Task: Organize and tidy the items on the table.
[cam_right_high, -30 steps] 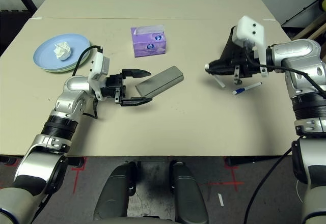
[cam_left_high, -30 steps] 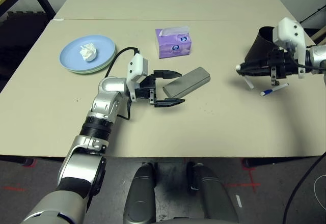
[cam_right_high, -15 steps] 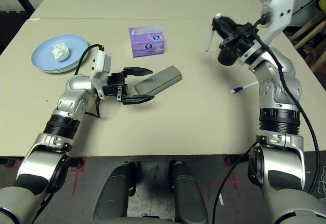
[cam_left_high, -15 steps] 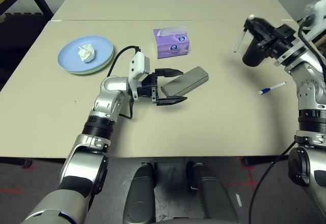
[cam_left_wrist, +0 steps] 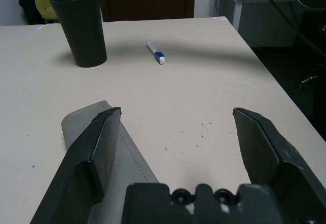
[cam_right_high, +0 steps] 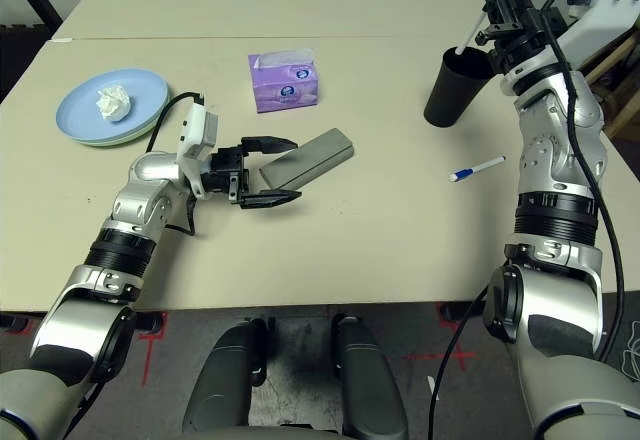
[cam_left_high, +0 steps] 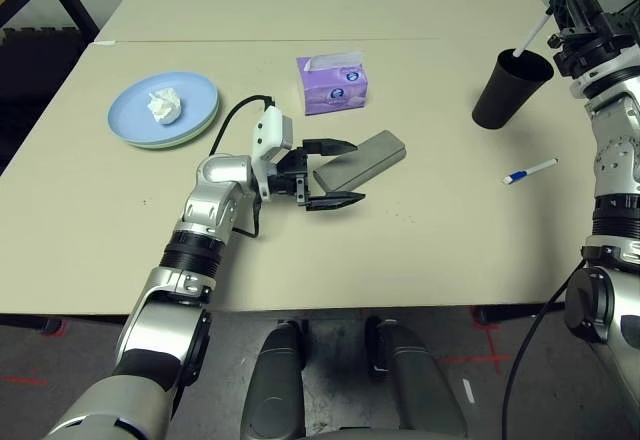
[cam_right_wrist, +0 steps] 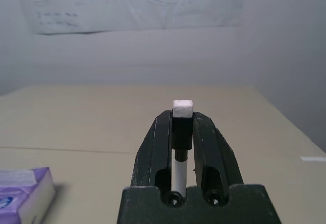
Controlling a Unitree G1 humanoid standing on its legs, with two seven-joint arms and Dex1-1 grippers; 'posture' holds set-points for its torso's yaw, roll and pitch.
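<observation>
right gripper [cam_right_high: 507, 8], white pen [cam_right_high: 472, 32] upright

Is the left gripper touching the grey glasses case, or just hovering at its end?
Cannot tell. In the left wrist view one finger of the open left gripper overlaps the case, with no visible gap and no plain contact.

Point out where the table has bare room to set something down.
Bare table beyond the tissue box, along the near edge, and between the grey case and pen. Tighter around the left gripper by the case, and near the black cup.
</observation>
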